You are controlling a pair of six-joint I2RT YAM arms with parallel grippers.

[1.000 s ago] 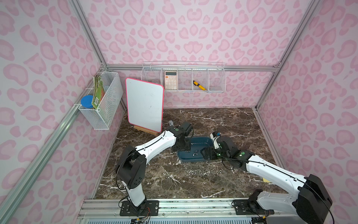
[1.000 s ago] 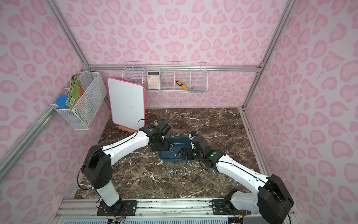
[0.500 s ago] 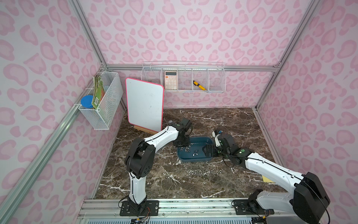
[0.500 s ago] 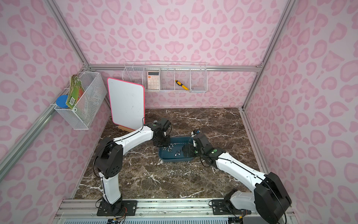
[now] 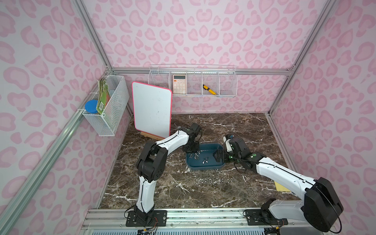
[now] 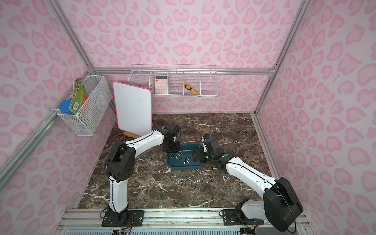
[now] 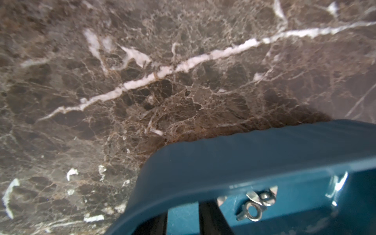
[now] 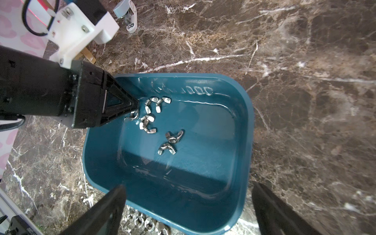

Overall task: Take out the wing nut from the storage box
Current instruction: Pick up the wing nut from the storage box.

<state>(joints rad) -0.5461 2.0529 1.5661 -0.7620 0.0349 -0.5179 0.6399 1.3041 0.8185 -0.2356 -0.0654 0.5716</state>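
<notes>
Nearest the arm bases, a row of wing nuts (image 5: 215, 180), about eight, lies on the marble table (image 5: 234, 126), just before the storage box (image 5: 205, 166). The box holds some seven loose wing nuts (image 8: 170, 142); overlap blurs the count.

The left gripper (image 8: 136, 107) dips into its far left corner, jaws drawn nearly together, tips at one wing nut (image 8: 133, 116). Whether it is gripped cannot be told.

The right gripper (image 8: 188, 186) is at the box's right end, jaws spread wide, grasping nothing.

Only the right wrist view shows that contact and one stapler (image 8: 127, 17).

Farther back stand one whiteboard (image 5: 151, 114) and a side basket (image 5: 114, 114) with one blue-lidded jar (image 5: 91, 105) and green packets (image 5: 103, 97). The five-bay rear basket (image 5: 227, 85) has one calculator (image 5: 179, 83) in its second bay from the left and one yellow tool (image 5: 209, 90) in its fourth.
</notes>
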